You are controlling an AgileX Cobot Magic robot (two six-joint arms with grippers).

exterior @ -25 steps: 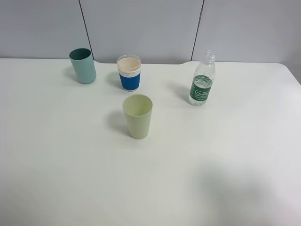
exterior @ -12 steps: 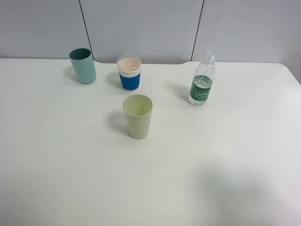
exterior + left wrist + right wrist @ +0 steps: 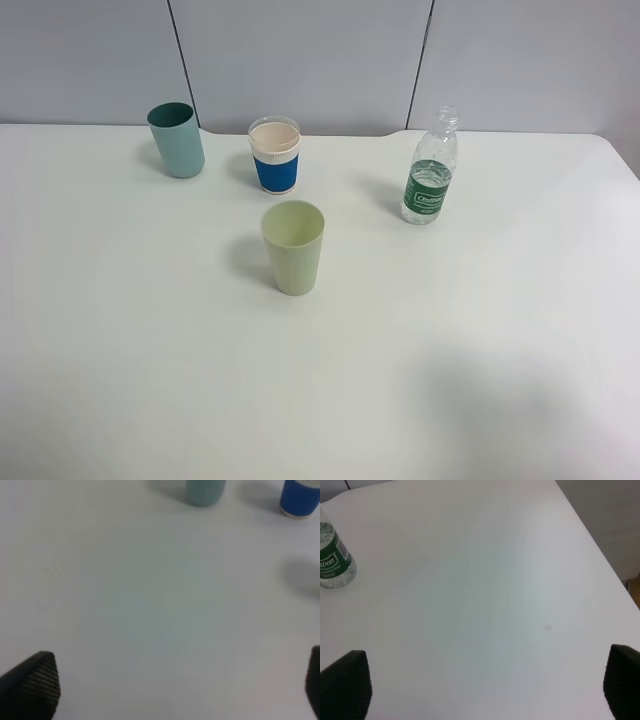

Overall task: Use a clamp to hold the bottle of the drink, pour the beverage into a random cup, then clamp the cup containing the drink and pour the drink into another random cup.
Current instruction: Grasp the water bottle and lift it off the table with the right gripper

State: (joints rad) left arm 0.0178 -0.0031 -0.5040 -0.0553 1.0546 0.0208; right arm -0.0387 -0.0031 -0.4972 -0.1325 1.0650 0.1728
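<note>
A clear bottle (image 3: 431,170) with a green label stands uncapped at the back right of the white table (image 3: 480,330); its base also shows in the right wrist view as the bottle (image 3: 332,562). Three cups stand upright: a teal cup (image 3: 177,140), a blue-sleeved paper cup (image 3: 275,155) and a pale green cup (image 3: 293,247) nearer the front. The teal cup (image 3: 204,491) and blue cup (image 3: 300,499) show in the left wrist view. My left gripper (image 3: 182,687) and right gripper (image 3: 485,685) are open over bare table, holding nothing. Neither arm appears in the exterior view.
The table's right edge (image 3: 600,555) runs close to the right gripper, with floor beyond it. A grey panelled wall (image 3: 300,60) backs the table.
</note>
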